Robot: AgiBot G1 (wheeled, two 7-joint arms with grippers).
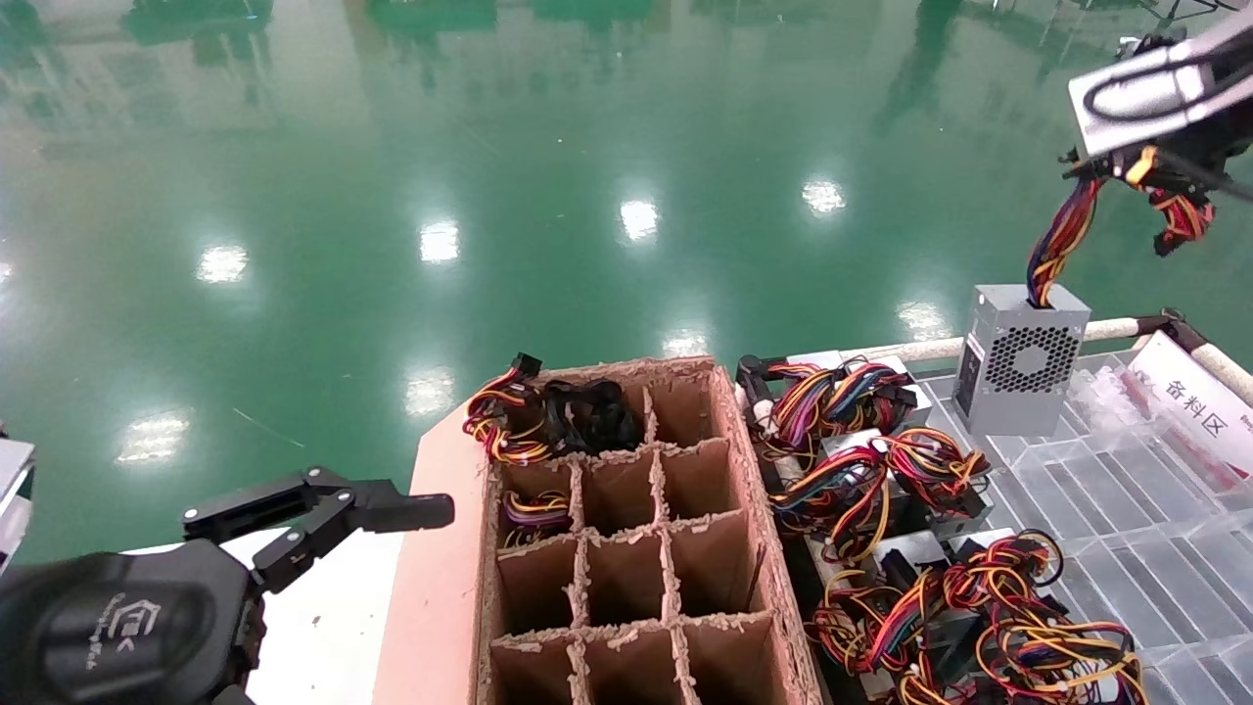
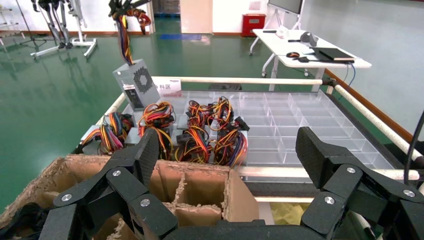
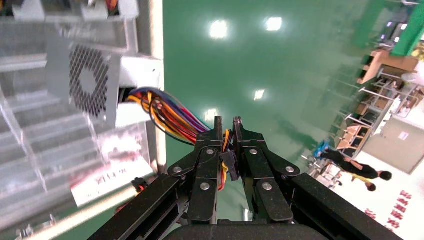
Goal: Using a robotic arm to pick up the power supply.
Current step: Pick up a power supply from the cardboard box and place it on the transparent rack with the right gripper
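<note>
The power supply (image 1: 1023, 357) is a silver-grey box with a perforated fan grille. It hangs by its bundle of coloured wires (image 1: 1062, 230) over the far corner of the clear tray (image 1: 1126, 509). The robotic arm (image 1: 1155, 88), white and silver, reaches in at the top right. Its black right gripper (image 3: 226, 125) is shut on the wire bundle (image 3: 165, 112), well above the box (image 3: 90, 80). My left gripper (image 2: 227, 150) is open and holds nothing, low at the near left (image 1: 382, 494) beside the cardboard box. The left wrist view shows the hanging supply (image 2: 136, 82) far off.
A cardboard box (image 1: 626, 548) with divider cells stands at centre, with wire bundles in its far-left cells. Several more power supplies with tangled wires (image 1: 881, 460) lie in the clear tray, on the side next to the cardboard box. A white rail (image 1: 920, 348) and a labelled sign (image 1: 1199, 406) border the tray.
</note>
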